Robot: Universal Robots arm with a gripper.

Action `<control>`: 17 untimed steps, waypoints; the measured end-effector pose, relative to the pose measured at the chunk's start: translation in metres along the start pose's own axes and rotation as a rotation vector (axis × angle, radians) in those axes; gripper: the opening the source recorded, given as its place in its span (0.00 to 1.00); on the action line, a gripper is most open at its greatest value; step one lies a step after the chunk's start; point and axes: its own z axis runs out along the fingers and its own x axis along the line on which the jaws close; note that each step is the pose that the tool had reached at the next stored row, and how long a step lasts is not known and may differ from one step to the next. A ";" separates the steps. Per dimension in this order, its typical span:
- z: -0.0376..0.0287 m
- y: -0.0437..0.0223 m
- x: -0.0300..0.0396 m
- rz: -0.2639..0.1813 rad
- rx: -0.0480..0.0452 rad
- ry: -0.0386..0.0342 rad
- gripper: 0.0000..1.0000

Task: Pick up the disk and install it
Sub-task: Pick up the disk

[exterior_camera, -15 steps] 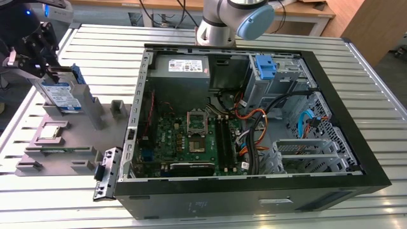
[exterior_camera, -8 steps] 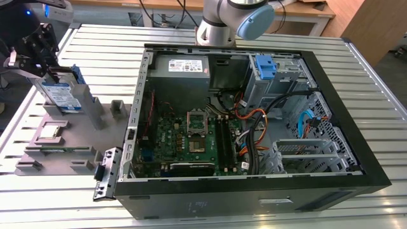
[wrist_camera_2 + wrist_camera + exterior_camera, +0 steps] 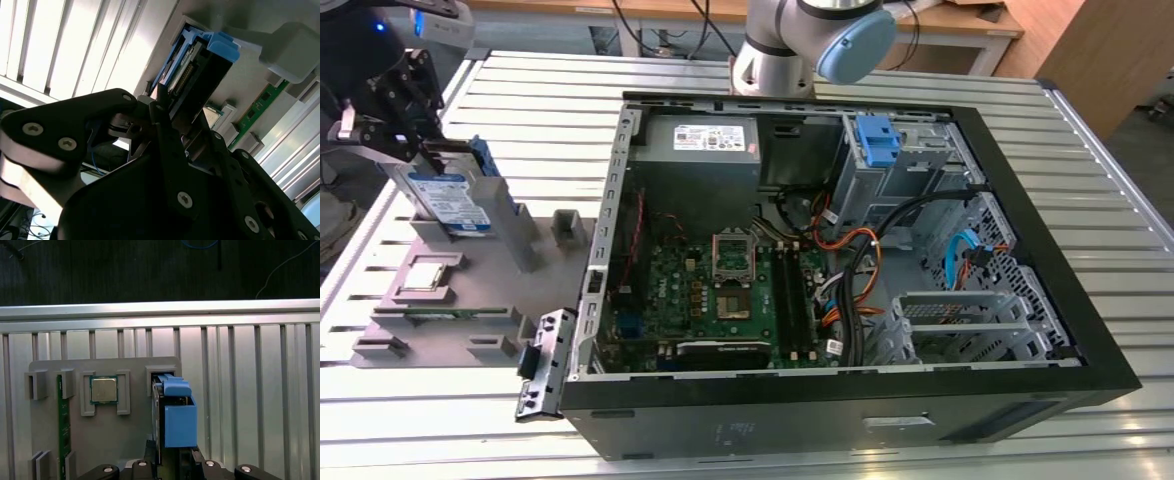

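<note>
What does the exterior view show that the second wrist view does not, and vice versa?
The exterior view adds the open black computer case with its green motherboard and grey power-supply box. The second wrist view adds the connector strip on the end of the silver metal disk in its bright blue plastic carrier. Both show the disk standing in the grey holder plate, with the black gripper at its top.
</note>
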 end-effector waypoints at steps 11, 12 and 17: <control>-0.0079 -0.0003 -0.0005 0.000 0.0001 0.0000 0.35; -0.0091 -0.0003 -0.0006 0.000 0.0000 0.0000 0.35; -0.0148 -0.0005 -0.0009 0.000 0.0001 -0.0001 0.35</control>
